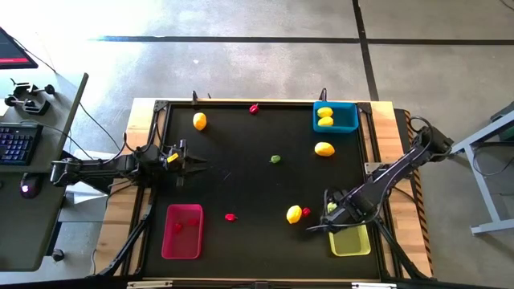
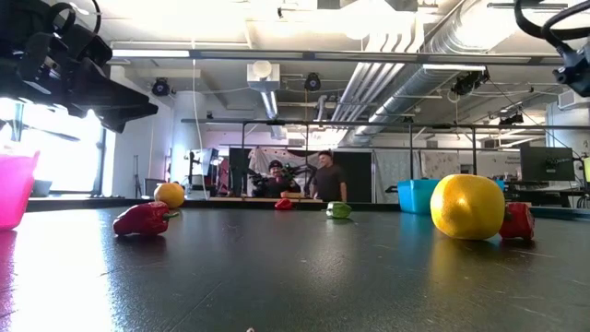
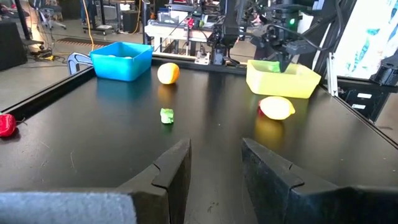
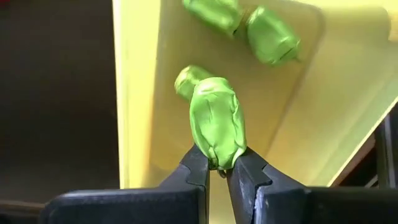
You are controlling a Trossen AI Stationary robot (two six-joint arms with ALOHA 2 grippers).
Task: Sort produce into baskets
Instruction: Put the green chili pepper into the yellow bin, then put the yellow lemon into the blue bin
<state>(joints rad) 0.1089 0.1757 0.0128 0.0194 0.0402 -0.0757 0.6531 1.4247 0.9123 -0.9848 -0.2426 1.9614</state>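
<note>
Take the yellow-green basket [image 1: 351, 240] as your landmark: your right gripper [image 4: 219, 169] hangs over its rim, fingers pinching a green piece [image 4: 216, 121] by its tip. The right wrist view shows what the overhead one cannot: three more green pieces [image 4: 272, 35] already lie inside that basket. Just beside the basket, toward the table's middle, sit a lemon [image 1: 294, 213] and a small red piece [image 1: 306, 212], touching or nearly so. The blue basket [image 1: 336, 117] stands at the far corner on the same side as your landmark, with two lemons [image 1: 324, 116] in it and another lemon [image 1: 324, 148] just outside it. The pink-red basket [image 1: 182, 231] lies across the table from the yellow-green one and holds red pieces [image 1: 178, 226].

Your left gripper [image 3: 214, 165] hovers above the mat well apart from the landmark, fingers spread and holding nothing. A lone green piece [image 1: 275, 159] rests near mid-table.

The surface is a black mat [image 1: 241, 193] on a wooden-edged table. The low view alone shows two people [image 2: 300, 181] standing in the workshop beyond.
</note>
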